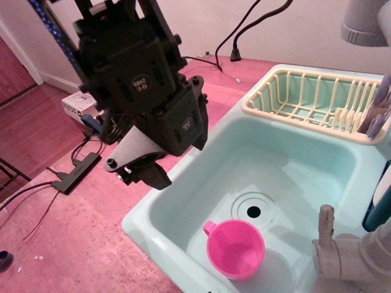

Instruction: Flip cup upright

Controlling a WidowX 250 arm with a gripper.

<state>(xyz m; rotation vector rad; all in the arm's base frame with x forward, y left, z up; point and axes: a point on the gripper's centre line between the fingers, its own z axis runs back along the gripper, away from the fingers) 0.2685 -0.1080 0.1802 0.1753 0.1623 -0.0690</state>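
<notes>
A: Nearest us, the cup (236, 249) sits mouth-up on the sink (160, 215) floor, just beside the drain (253, 212).

B: And the gripper (142, 173) — above the sink's left rim, carrying nothing; its opening I cannot tell. Descending again could knock the cup over.

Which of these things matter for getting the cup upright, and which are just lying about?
Belongs to the job:
pink cup, standing in the sink
claw

Just lying about:
dish rack
faucet
power strip on the floor
</notes>
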